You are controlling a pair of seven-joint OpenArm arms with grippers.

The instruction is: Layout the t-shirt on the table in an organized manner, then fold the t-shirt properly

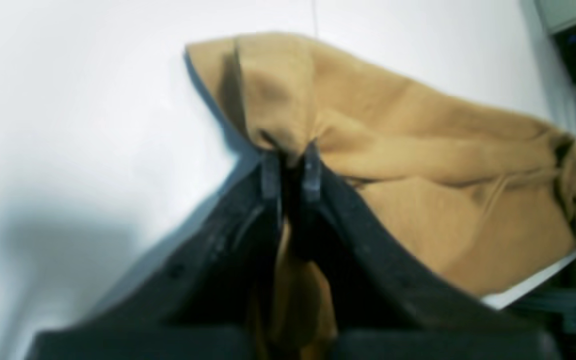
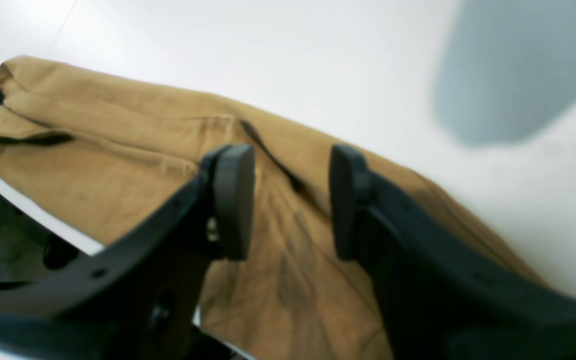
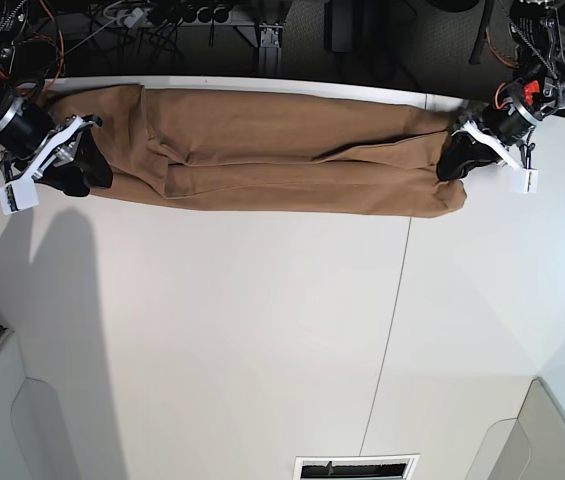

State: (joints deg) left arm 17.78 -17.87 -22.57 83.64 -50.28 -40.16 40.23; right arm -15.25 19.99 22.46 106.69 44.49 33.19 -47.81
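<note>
T-shirt (image 3: 262, 150): tan, stretched in a long band along the far edge of the white tabletop (image 3: 262, 340). Left claw (image 1: 291, 165): clenched on a bunched fold at one end of the shirt. Right claw (image 2: 292, 200): released, jaws apart above the fabric at the opposite end.

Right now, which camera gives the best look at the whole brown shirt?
The base view: it alone shows the shirt end to end, stretched in a long band along the table's far edge. The left wrist view shows one bunched end, pinched in the left fingers, and much of the shirt stretching away to the right. The right wrist view shows the other end beneath the open right fingers.
</note>
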